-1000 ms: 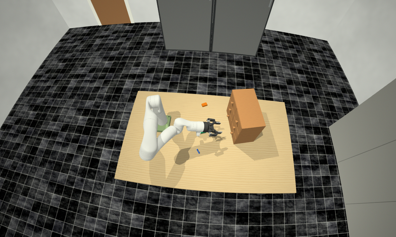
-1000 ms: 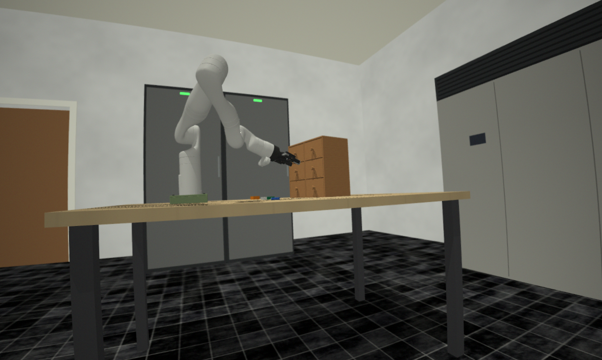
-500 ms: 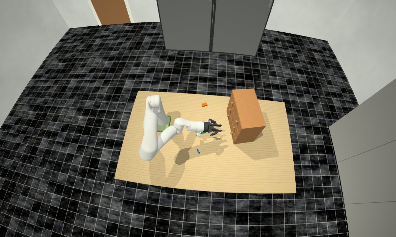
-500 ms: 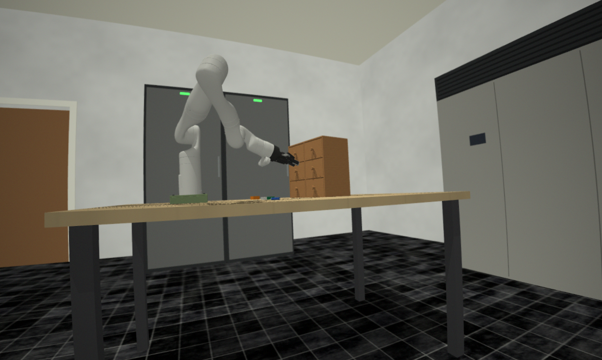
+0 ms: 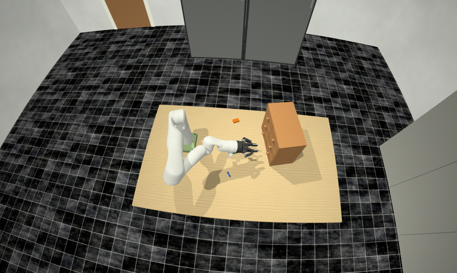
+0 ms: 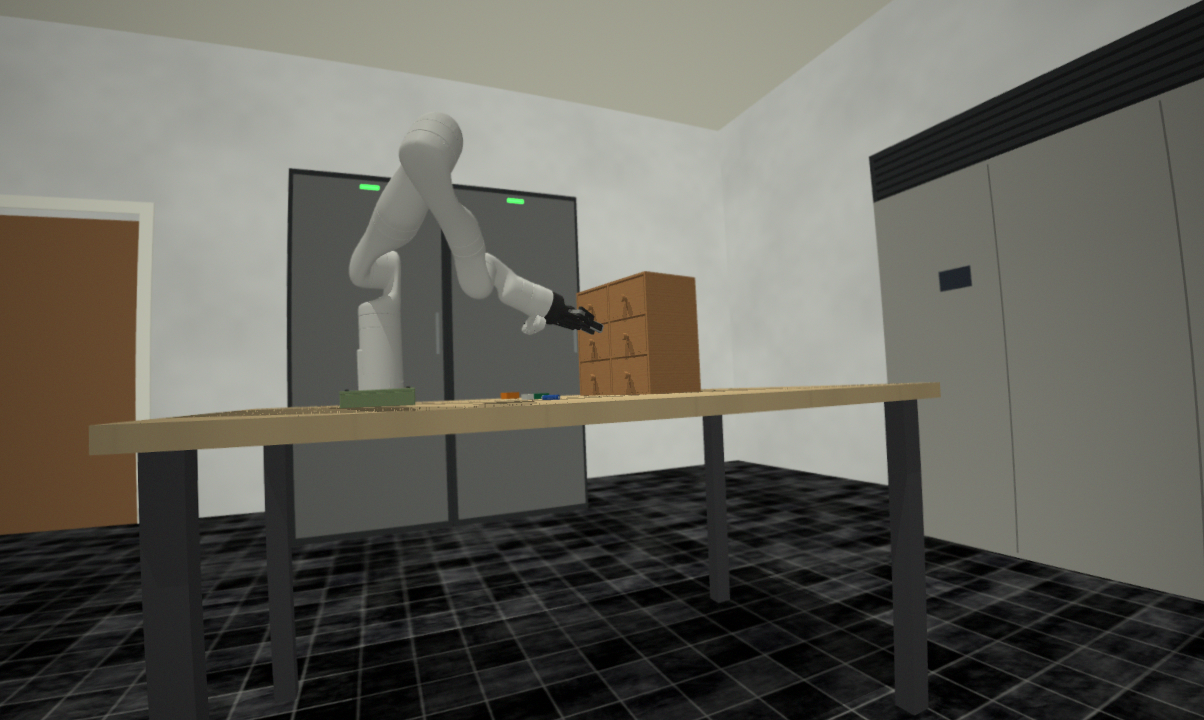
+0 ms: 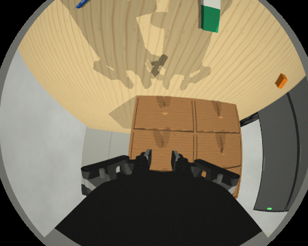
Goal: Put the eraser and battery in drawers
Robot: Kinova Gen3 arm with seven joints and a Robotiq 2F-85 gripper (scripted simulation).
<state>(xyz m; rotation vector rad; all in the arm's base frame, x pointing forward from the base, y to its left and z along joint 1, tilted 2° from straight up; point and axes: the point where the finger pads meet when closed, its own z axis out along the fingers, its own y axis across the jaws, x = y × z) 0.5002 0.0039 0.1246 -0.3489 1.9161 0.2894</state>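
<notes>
The brown chest (image 5: 284, 125) (image 6: 673, 331) stands upright with its drawers looking closed. Its right middle drawer (image 6: 637, 333) (image 7: 181, 140) and right top drawer (image 6: 637, 297) are flush with the front. My gripper (image 5: 257, 147) (image 6: 600, 327) (image 7: 161, 156) is partly open and empty, a short way before the chest front, above the table. In the wrist view its fingertips overlap the right middle drawer; its knob is hard to make out. The green-and-white eraser (image 6: 541, 395) (image 7: 209, 18) lies beneath the wrist. An orange block (image 5: 235, 120) (image 6: 509, 394) (image 7: 281, 80), likely the nine-volt battery, lies farther left.
A thin blue object (image 5: 228, 174) (image 6: 550, 397) (image 7: 81, 4) lies on the wooden table (image 5: 291, 203) (image 6: 812, 400), right of the eraser as one faces the drawers. Several knobs stick out of the chest front. The arm's base stands at the table's other end.
</notes>
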